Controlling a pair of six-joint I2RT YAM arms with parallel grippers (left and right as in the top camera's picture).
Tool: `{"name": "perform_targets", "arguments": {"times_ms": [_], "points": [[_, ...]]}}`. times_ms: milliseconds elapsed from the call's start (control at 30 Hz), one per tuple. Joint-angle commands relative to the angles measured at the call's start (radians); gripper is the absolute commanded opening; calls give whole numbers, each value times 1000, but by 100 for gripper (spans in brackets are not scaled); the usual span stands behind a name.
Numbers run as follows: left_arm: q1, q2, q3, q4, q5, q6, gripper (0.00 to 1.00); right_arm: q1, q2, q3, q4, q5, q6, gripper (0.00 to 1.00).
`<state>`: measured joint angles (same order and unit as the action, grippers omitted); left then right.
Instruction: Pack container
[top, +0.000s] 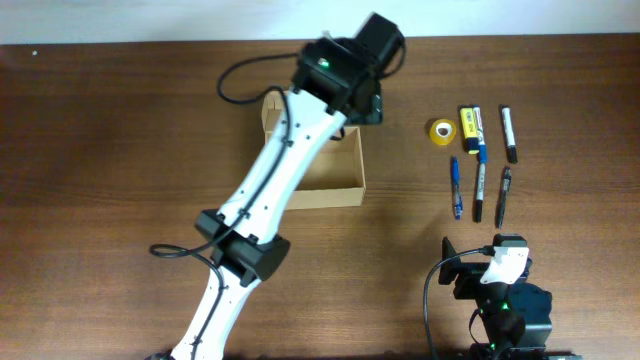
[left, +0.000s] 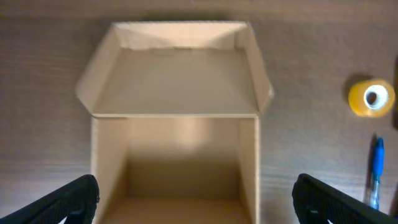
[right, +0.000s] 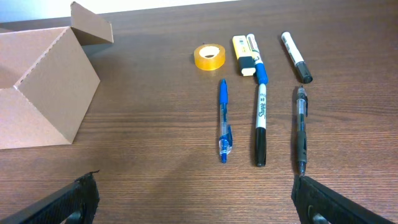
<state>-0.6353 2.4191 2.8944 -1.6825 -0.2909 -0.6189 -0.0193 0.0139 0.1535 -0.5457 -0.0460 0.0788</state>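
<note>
Overhead view: left hand (left: 199, 196) hovers over far end of container (top: 335, 170), fingers spread wide, gripping nothing. Tan box sits left of centre on worktop (top: 120, 120), flap lid open, nothing seen inside, likely awaiting first item. Tape roll (top: 440, 131), blue pen (top: 455, 187) and Sharpie marker (top: 479, 190) lie in rows to right, well apart from box, apparently staged for picking. Right hand (right: 199, 196) rests at near edge, facing supplies, likewise spread and empty.
</note>
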Motion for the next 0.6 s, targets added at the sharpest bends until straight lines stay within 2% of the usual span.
{"name": "perform_targets", "arguments": {"times_ms": [0,300,400,567], "points": [[84,-77,23,-5,-41,55,100,-7,-8,-6,0,-5,7,99],[362,-250,23,-5,-29,150,100,-7,-8,-6,3,4,6,99],[470,-271,23,-5,5,186,100,-7,-8,-5,8,-11,6,99],[563,-271,-6,-5,10,214,100,-7,25,74,7,-19,4,99]]}}
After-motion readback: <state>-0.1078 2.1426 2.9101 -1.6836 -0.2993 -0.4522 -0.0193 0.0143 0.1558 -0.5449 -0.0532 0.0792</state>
